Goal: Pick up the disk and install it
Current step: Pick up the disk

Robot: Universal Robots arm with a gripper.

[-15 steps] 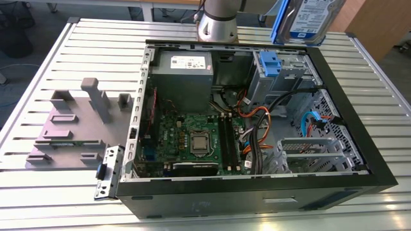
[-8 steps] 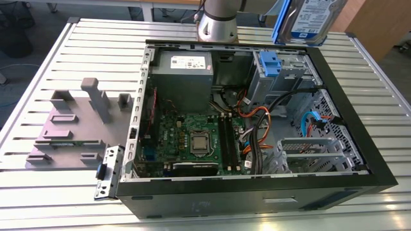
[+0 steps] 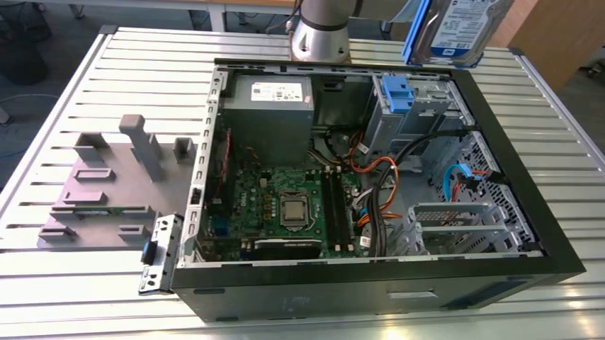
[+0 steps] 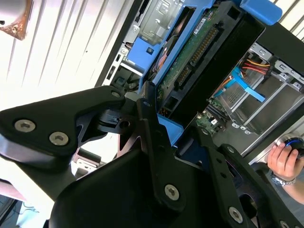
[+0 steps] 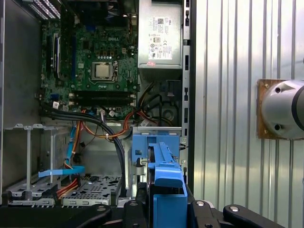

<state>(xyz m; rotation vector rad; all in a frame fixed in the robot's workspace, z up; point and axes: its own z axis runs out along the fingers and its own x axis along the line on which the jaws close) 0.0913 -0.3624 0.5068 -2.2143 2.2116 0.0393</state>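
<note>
Exterior view, disk (image 3: 460, 28) seemingly upright, lengthwise vertical

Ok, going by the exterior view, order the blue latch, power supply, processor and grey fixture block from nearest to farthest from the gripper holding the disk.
The gripper holds the disk by the case's far corner.
1. Blue latch, just below.
2. Power supply, far wall.
3. Processor, mid-board.
4. Grey fixture block, outside, exterior view's left.
</note>
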